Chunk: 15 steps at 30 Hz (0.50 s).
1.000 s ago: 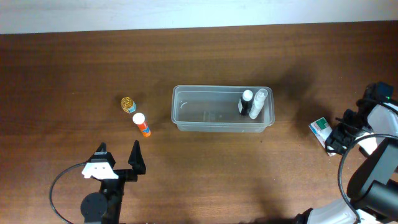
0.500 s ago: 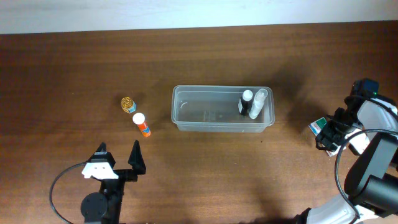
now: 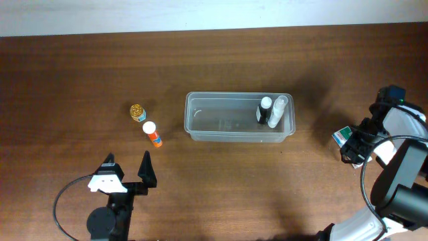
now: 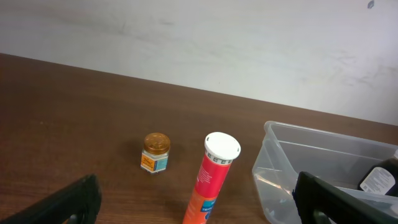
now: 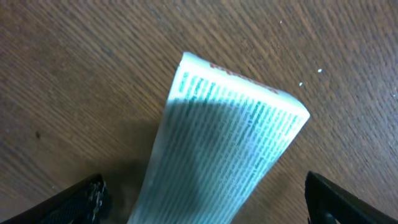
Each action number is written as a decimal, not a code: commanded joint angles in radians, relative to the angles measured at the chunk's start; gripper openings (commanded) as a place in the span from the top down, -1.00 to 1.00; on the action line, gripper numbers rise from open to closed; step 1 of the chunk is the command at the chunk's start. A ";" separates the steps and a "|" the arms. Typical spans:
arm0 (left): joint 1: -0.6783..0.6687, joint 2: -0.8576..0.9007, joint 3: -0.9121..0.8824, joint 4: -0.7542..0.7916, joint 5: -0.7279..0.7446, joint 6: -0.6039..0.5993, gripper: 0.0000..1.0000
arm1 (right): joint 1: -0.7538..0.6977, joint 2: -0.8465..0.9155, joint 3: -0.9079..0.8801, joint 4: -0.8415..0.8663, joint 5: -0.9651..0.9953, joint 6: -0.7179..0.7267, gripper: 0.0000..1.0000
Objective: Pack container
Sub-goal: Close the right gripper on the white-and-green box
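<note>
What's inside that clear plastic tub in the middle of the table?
At the right end of the container are a dark bottle with a white cap and a pale bottle beside it. The rest looks bare. Whatever lies beneath them is hidden.

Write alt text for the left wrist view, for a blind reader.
An orange tube with a white cap stands on a brown table, a small gold-lidded jar to its left. A clear container sits right, holding a dark bottle.

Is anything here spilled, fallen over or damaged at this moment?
Nothing stands out. The container sits level with no spill, the orange tube and the small jar stand upright, and the box looks undamaged.
</note>
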 commanded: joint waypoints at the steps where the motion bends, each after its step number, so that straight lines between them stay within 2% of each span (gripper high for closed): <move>1: 0.005 -0.008 -0.004 -0.003 0.011 0.016 -0.99 | 0.006 0.026 -0.006 0.006 0.031 0.011 -0.89; 15: 0.005 -0.008 -0.004 -0.003 0.011 0.016 -0.99 | 0.006 0.058 -0.006 0.025 0.031 0.011 -0.89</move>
